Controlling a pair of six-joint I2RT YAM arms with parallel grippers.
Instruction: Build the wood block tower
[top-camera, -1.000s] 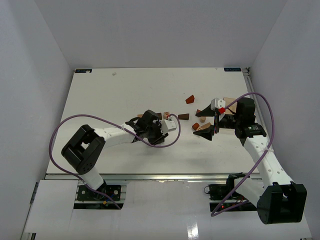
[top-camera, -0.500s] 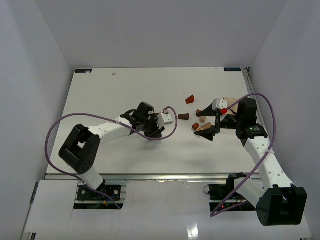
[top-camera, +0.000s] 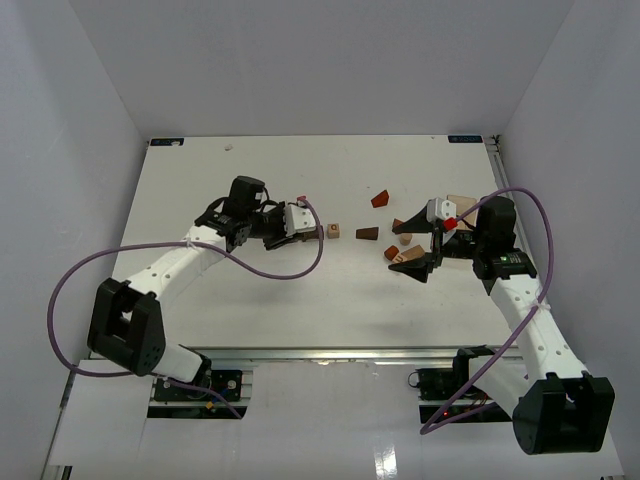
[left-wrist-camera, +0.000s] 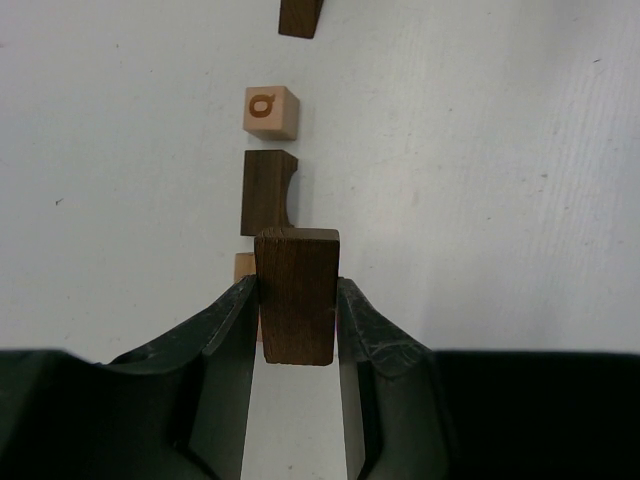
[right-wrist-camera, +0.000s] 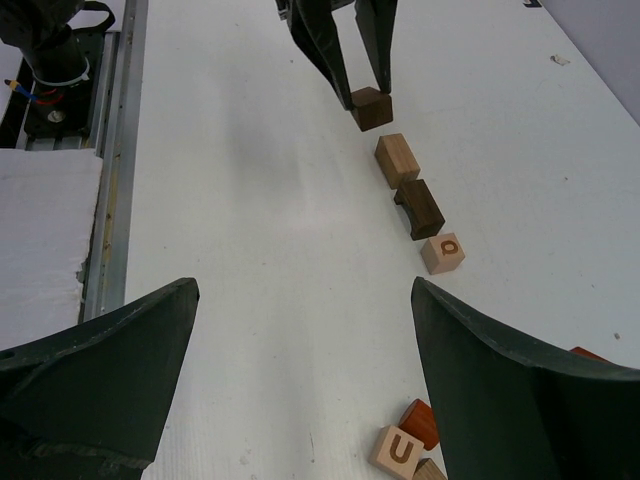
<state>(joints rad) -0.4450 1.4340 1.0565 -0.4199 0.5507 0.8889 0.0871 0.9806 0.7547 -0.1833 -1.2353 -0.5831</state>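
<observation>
left end effector (left-wrist-camera: 296, 288) is partly closed, pinching an upright dark brown block (left-wrist-camera: 296, 315) over the white table (left-wrist-camera: 480, 200). beyond it, in a row, lie a tan block (right-wrist-camera: 397, 158), a dark arch block (left-wrist-camera: 266, 190) and a lettered cube (left-wrist-camera: 270, 112). right end effector (right-wrist-camera: 302, 290) is wide open and empty, beside other loose blocks (top-camera: 405, 245).

Through the left wrist camera, a tan block (left-wrist-camera: 244, 268) shows only as a sliver at centre left; the rest sits hidden behind the dark brown block (left-wrist-camera: 296, 300) pinched between the jaws. Another dark block (left-wrist-camera: 301, 17) is cut off by the top edge. Through the right wrist camera, a tan piece (right-wrist-camera: 429, 469) is cropped by the bottom edge beside the lettered cube (right-wrist-camera: 392, 450), and a reddish block (right-wrist-camera: 590, 353) barely peeks in at the right edge. From above, the small pieces (top-camera: 404, 256) around the right gripper (top-camera: 425, 255) are too small to tell apart, some tucked under it.
</observation>
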